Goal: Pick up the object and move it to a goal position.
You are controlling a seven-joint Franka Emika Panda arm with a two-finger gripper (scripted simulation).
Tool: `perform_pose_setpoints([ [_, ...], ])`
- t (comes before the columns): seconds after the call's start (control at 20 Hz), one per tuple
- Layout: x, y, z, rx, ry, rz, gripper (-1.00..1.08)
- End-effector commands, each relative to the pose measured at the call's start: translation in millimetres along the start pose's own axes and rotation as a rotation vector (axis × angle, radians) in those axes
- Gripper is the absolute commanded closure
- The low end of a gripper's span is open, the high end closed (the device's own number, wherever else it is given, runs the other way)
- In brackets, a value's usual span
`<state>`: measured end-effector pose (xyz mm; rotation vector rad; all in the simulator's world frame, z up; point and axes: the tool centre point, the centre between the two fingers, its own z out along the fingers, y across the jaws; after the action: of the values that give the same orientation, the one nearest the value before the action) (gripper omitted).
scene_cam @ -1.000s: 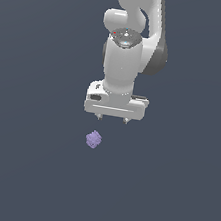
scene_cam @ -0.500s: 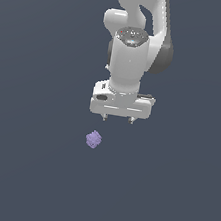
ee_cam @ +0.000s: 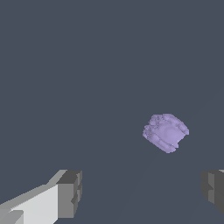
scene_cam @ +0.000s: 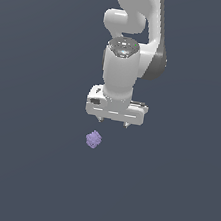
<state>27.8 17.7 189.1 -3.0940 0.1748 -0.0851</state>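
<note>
Hanging with jaws spread wide, gripper (scene_cam: 113, 123) pinching nothing, fingertips (ee_cam: 70, 192) partly cropped in wrist view, and lying just beyond on grey floor (scene_cam: 22, 169), apart, lavender lumpy cube-like object (scene_cam: 94, 139).

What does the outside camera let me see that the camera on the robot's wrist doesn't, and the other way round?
Only the exterior view shows the white jointed robot arm and the whole claw hanging above the floor, apart from the lump.

Only the wrist view shows, up close, the bumpy surface of the small pale purple lump and the claw's dark grey fingertips, spread wide with nothing between them.

Both show the lump lying alone on the plain dark grey floor, untouched.
</note>
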Motion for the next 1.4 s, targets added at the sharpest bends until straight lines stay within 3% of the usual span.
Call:
perform_pose_setpoints([
  [0.0,2,7,9,-0.003,-0.005,0.058,-0.92],
  [0.75,13,62,75,-0.042,-0.034,0.492,-0.92],
  [1.35,14,78,93,-0.059,-0.037,0.613,-0.92],
])
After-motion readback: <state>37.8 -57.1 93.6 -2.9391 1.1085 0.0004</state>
